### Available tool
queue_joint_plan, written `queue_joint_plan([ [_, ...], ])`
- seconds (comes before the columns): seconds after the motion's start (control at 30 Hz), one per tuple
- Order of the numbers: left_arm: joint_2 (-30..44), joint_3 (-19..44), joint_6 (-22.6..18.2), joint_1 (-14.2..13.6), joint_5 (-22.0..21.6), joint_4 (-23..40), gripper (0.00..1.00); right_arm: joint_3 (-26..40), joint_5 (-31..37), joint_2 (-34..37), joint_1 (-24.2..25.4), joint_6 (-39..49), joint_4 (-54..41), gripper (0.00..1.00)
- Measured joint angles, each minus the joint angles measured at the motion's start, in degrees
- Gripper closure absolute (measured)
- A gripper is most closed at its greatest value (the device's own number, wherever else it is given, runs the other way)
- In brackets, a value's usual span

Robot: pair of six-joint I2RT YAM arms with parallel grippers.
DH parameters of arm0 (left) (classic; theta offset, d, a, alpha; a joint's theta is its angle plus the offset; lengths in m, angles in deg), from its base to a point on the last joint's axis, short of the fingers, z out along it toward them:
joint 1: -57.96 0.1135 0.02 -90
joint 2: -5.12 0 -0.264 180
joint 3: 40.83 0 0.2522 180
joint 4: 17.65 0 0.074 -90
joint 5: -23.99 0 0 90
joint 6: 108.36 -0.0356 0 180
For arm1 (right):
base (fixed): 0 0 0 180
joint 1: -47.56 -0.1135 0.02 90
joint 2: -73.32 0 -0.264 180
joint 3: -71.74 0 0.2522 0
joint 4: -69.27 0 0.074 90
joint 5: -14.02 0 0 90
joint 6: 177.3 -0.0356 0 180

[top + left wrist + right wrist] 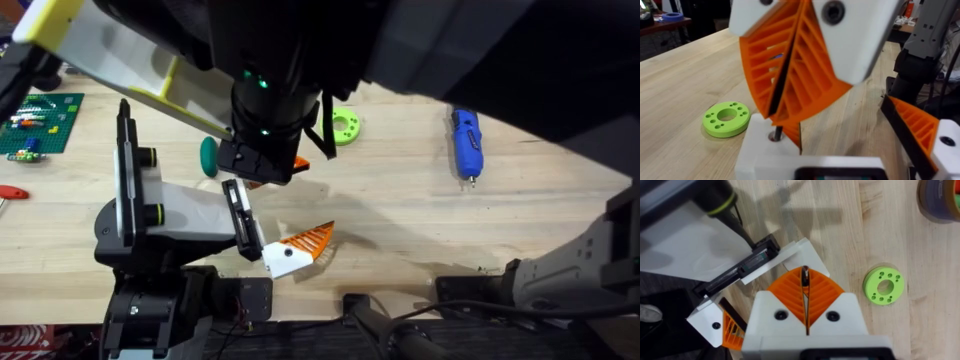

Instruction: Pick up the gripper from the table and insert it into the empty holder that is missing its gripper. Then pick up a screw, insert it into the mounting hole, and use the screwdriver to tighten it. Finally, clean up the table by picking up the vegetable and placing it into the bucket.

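Observation:
The holder (240, 225) is the black bracket at the end of the light-grey left arm. One orange ribbed finger (300, 248) is mounted at its near end. The gripper (765, 145), white base up, sits at the holder's (740, 267) other end, so my left gripper (842, 115) stands open. My right gripper (805, 270) hangs straight above that base, shut on a thin dark screw (776, 131) whose tip is at the mounting hole. The blue screwdriver (466, 140) lies at the right. The dark teal vegetable (208, 155) lies left of the right gripper (265, 165).
A lime-green ring (345, 126) lies behind the holder. A green baseplate with bricks (40, 120) is at the far left. A dark round container (940, 200) stands beyond the ring (883, 285). The right arm looms large and dark across the overhead view.

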Motion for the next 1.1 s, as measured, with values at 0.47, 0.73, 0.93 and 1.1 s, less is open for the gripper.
queue_joint_plan([
  [0.47,0.00,0.00,0.00,0.00,-0.02,-0.20,0.014,0.00,-0.02,0.00,0.00,-0.04,-0.46,0.991],
  [0.73,0.00,0.00,0.00,0.00,-0.02,-0.20,0.015,0.00,-0.02,0.00,0.00,-0.04,-0.46,0.991],
  [0.93,0.00,0.00,0.00,0.00,-0.02,-0.20,0.014,0.00,0.48,0.00,0.00,-0.04,-0.48,0.991],
  [1.1,0.00,0.00,0.02,0.00,-0.02,-0.20,0.014,0.00,2.29,0.00,0.00,-0.04,-0.47,0.991],
])
